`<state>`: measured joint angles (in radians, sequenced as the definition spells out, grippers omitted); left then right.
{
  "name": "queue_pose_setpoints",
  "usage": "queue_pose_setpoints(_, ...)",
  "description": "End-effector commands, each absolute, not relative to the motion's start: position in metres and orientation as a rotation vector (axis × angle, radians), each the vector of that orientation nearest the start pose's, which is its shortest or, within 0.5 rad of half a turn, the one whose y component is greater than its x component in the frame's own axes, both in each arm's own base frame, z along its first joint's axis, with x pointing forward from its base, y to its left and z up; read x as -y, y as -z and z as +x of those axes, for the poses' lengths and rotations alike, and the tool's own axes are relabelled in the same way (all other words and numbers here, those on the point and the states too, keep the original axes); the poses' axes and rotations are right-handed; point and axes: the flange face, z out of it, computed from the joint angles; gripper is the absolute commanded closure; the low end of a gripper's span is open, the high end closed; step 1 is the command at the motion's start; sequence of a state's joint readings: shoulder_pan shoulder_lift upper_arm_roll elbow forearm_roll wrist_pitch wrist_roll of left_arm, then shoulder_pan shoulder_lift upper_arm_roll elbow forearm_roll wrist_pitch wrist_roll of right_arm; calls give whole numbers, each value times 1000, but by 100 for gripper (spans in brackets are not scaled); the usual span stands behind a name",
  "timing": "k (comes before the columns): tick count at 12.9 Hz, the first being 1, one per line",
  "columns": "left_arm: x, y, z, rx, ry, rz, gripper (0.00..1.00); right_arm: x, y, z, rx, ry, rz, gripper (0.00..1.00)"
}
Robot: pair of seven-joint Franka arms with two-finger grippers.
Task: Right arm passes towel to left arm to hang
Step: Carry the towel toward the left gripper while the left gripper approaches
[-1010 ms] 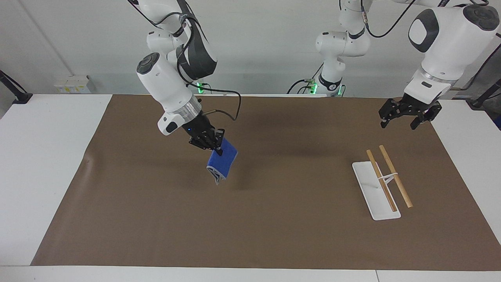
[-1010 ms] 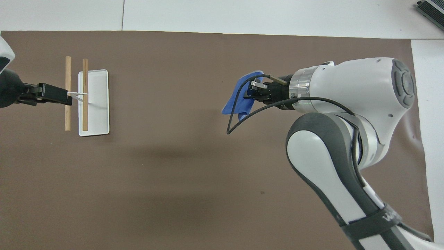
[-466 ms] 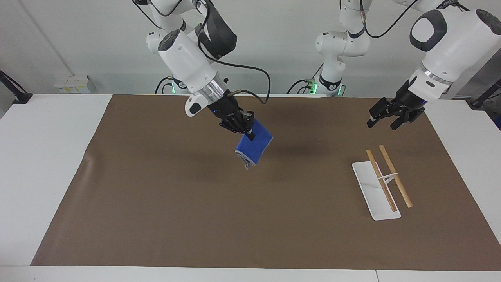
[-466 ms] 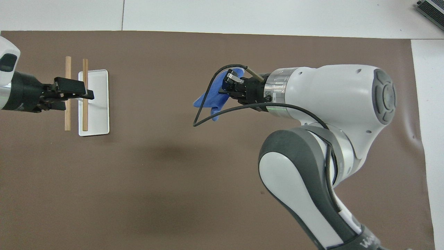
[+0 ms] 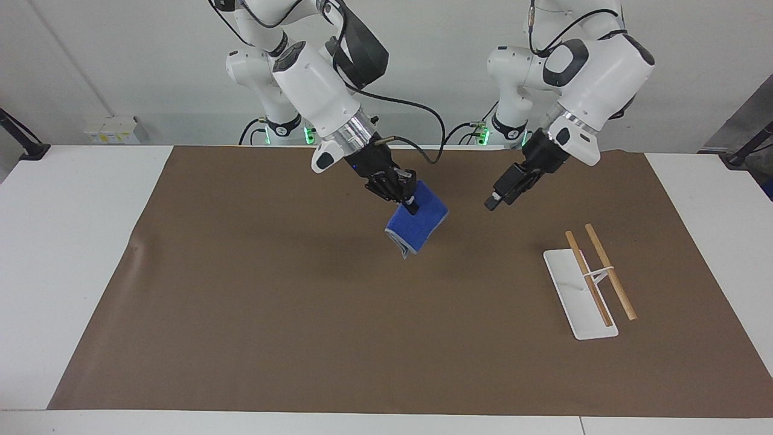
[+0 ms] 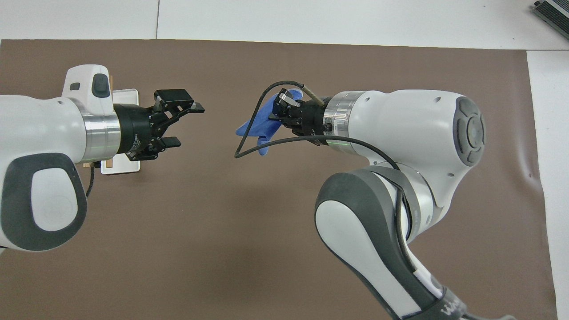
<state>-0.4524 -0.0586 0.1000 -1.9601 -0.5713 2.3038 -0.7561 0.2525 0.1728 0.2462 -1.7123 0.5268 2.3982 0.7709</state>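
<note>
Two hands are meeting: right hand (image 5: pixel 406 196) is clamping the towel (image 5: pixel 418 226), left hand (image 6: pixel 178 123) gaping; misalignment risks dropping it.

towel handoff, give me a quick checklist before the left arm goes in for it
1. Right gripper shut on the towel, held up over the mat: ok.
2. Free towel hanging below the fingers to grab: ok.
3. Left gripper open and aimed at the towel: ok.
4. Left gripper touching the towel: not ok, a gap remains.
5. Rack upright with both wooden bars bare: ok.
6. Black cable looping beside the towel, out of the approach path: cannot tell.
</note>
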Motion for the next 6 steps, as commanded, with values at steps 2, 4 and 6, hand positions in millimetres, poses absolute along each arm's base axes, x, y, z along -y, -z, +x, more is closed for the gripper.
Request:
queue_pose_setpoints(2,233,-534,528,-1032,-81,2194,0,-306,-546,580,-728,121,-2324,100)
queue_pose_setpoints(4,247,-530,528,-1102,-72,2145,0,-306,-546,580,-728,121,-2324,100)
queue_pose_setpoints(6,269,-524,524,-1156,-71,2097,0,-306,-546,580,-728,121,-2324,100)
